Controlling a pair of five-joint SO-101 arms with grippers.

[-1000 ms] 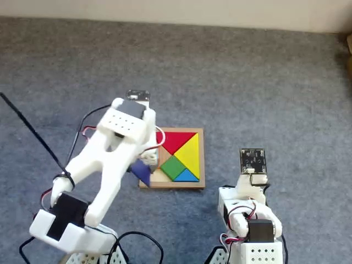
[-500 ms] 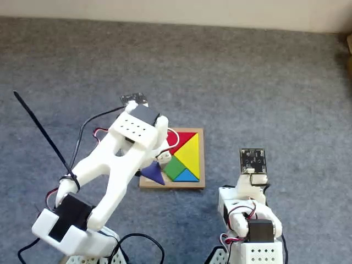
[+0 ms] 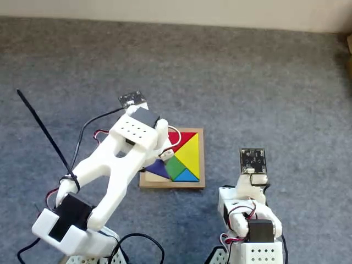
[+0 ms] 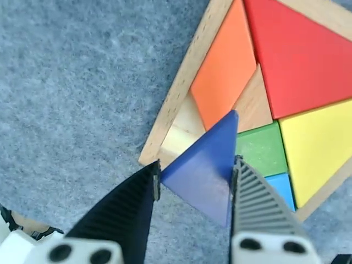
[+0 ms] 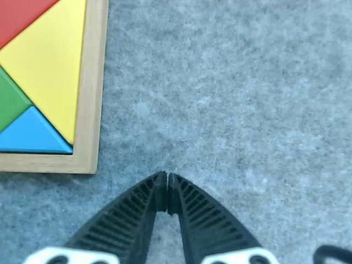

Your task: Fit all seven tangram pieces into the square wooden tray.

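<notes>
Found the left gripper [image 4: 196, 168] clamped on the dark blue triangle [image 4: 206, 148], with a finger pressed to each side of it. Held that piece over the corner of the square wooden tray [image 4: 184, 82] nearest the left arm's base, with its point reaching in above bare wood between the orange piece [image 4: 225, 71] and the green square [image 4: 258, 151], and its broad end still inside the rim. Could not tell whether the triangle touched the tray floor. Saw the red triangle [image 4: 302, 55], the yellow triangle [image 4: 313, 148] and the light blue triangle [image 4: 283, 187] lying flat in the tray, edge to edge with the green square. Noted bare wood beside the orange piece along the rim. Found the right gripper [image 5: 166, 192] with its fingertips together and holding nothing, low over the carpet, just off the tray corner by the light blue triangle.
</notes>
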